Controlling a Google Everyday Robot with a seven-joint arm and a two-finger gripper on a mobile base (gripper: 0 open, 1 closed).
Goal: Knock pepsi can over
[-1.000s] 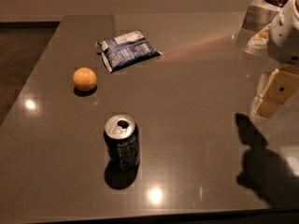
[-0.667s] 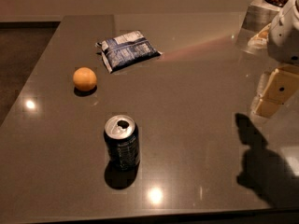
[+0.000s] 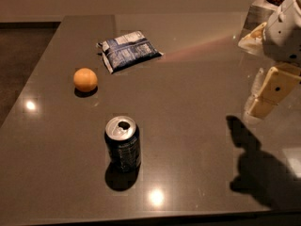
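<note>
One pepsi can (image 3: 122, 144) stands upright, lower centre of the table (image 3: 197, 140) (orange ball (image 3: 85, 79) and snack bag (image 3: 128, 50) upper left). Gripper (image 3: 264, 101) hangs at right edge, well apart; fingers open.

You've got one view here, looking down at a steep slant across the bench (image 3: 197, 126), facing the far wall along the top of the frame. It's fairly close: the bench fills nearly the whole picture, its near edge runs along the bottom, and dark floor shows at upper left. The gripper (image 3: 269, 94) hangs at the right edge, well above the bench.
</note>
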